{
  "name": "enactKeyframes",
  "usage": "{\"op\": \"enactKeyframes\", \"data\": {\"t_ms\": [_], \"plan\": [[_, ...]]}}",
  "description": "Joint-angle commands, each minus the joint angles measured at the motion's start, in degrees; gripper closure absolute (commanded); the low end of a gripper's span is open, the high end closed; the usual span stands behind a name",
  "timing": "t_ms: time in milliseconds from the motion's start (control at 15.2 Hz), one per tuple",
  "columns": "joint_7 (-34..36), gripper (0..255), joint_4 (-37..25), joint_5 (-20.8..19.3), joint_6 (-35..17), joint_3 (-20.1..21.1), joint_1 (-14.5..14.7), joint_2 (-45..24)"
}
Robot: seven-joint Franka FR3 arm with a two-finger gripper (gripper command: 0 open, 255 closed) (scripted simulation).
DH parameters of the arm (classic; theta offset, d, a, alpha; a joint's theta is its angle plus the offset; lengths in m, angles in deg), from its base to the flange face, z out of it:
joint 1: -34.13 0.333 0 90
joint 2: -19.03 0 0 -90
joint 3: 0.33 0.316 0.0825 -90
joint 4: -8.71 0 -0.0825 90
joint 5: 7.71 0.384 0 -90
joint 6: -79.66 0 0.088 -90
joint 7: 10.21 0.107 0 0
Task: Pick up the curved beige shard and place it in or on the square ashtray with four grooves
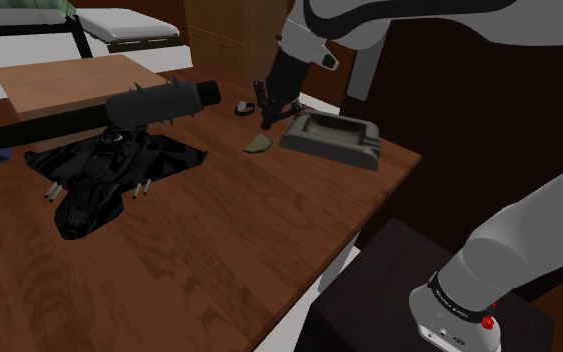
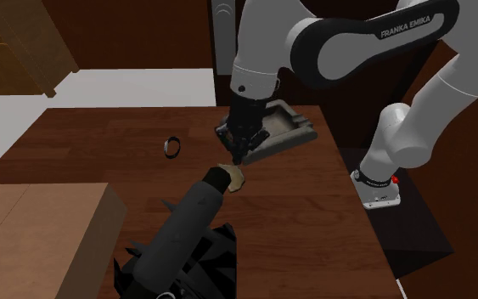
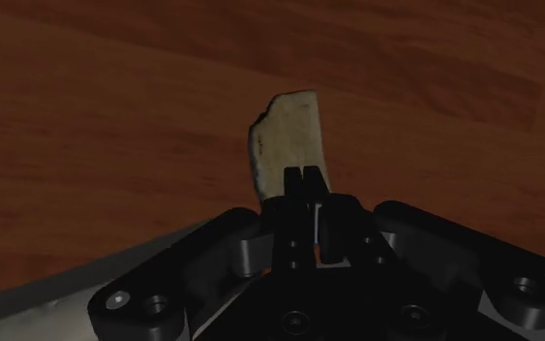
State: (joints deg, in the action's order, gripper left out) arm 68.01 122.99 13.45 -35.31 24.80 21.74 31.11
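The curved beige shard lies on the brown wooden table, just off the near corner of the square grey ashtray. My black gripper hangs slightly above the shard, tilted, between it and the ashtray. In the wrist view its fingers meet with nothing between them, their tips overlapping the shard's near end. The shard looks to rest on the table, apart from the fingers. The ashtray holds nothing.
A long black spiked club lies across a black glossy model, its end close to the shard. A small dark ring sits nearby. A flat brown box occupies one table corner.
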Motion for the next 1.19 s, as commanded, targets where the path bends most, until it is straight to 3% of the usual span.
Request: {"op": "enactKeyframes", "data": {"t_ms": [0,66,132,264,330,792,1122], "plan": [[0.6,255,-1.6,-0.3,1.5,0.0,0.0,-0.1],[0.3,255,-0.7,-0.1,0.7,0.0,0.0,0.0],[0.3,0,-0.7,-0.1,0.7,0.0,0.0,0.0],[6.9,0,-14.9,-18.4,13.3,6.3,0.4,-13.1],[8.1,0,-18.2,-22.4,16.5,7.1,1.5,-16.4],[8.1,0,-12.6,-22.3,11.1,6.3,2.1,-16.2],[8.1,0,-12.2,-22.3,10.6,6.3,2.1,-16.2]]}}
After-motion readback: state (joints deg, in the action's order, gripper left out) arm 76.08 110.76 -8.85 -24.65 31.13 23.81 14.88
